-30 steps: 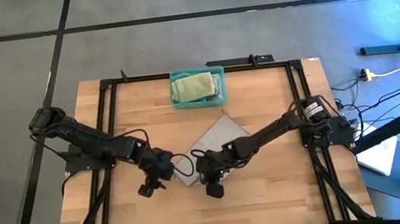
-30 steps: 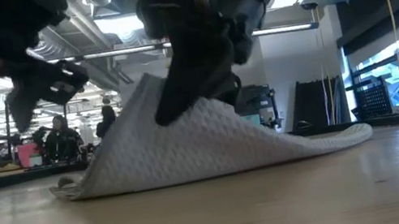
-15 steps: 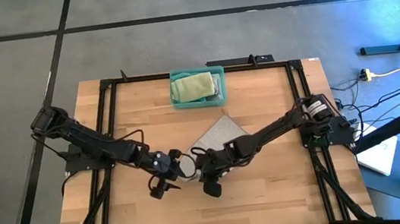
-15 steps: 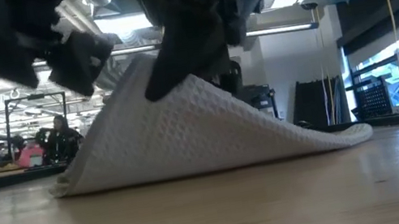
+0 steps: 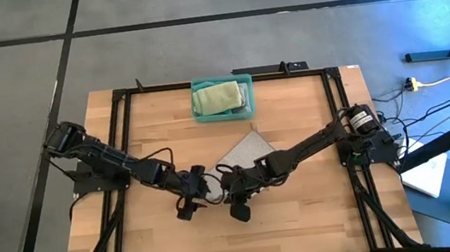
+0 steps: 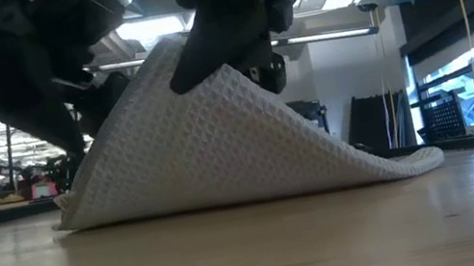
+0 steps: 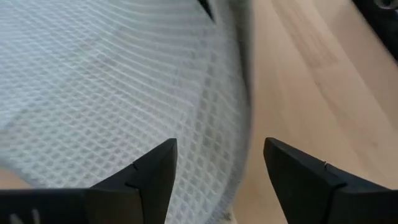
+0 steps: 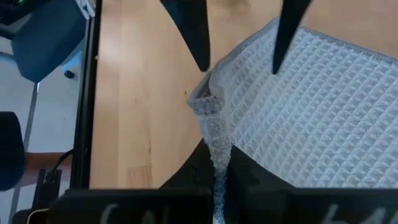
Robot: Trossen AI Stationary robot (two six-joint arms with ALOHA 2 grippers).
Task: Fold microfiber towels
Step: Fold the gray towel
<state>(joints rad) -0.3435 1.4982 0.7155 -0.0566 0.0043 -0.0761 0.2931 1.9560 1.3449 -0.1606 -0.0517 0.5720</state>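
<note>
A light grey waffle-weave towel [image 5: 244, 151] lies near the middle of the wooden surface [image 5: 305, 219], with one corner lifted so that in the low view the cloth [image 6: 220, 146] rises from the surface into a tent-like peak. The right end effector [image 5: 232, 196] is closed on that raised corner; its wrist view shows the bunched edge of the towel [image 8: 214, 134] pinched between its two fingers. The left end effector [image 5: 192, 192] sits just beside it at the towel's lifted side, its fingers [image 7: 146, 177] spread wide with the cloth edge between them and holding nothing. At the far edge of the surface a teal bin [image 5: 241, 83] holds a pale green towel [image 5: 215, 100], well apart from both arms.
</note>
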